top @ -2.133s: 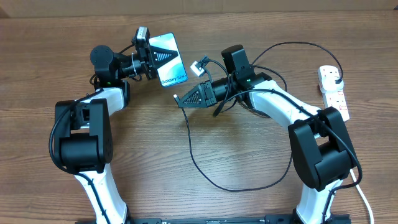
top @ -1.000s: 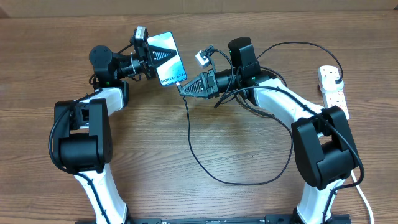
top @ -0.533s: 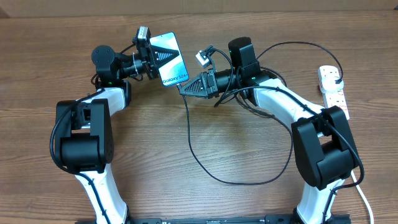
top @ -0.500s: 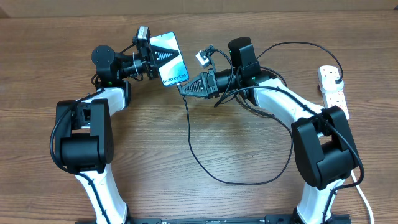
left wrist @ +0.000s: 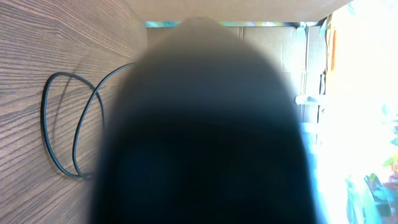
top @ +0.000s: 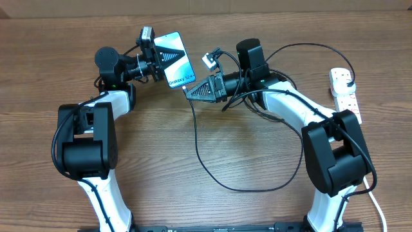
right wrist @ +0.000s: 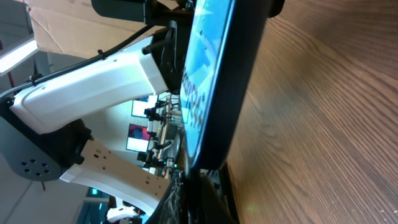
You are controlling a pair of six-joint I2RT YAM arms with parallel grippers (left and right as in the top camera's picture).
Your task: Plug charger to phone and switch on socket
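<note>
My left gripper [top: 156,60] is shut on the phone [top: 174,59] and holds it up off the table, its light blue screen facing up and its "Galaxy S24" edge toward the right arm. The phone fills the left wrist view [left wrist: 199,124] as a dark blur. My right gripper [top: 189,91] is shut on the charger connector tip, which sits right at the phone's lower short edge [right wrist: 211,155]. The thin black charger cable [top: 212,174] hangs from the tip and loops over the table. The white socket [top: 345,93] lies at the far right.
The cable loops show beside the phone in the left wrist view [left wrist: 62,124]. A thick white cord [top: 376,203] runs from the socket toward the front right. Cardboard boxes stand beyond the table's far edge.
My right gripper moved up and toward the table's far side, bringing the connector tip to the phone's edge. In the last half second the phone shifted slightly; the right arm stayed put.
</note>
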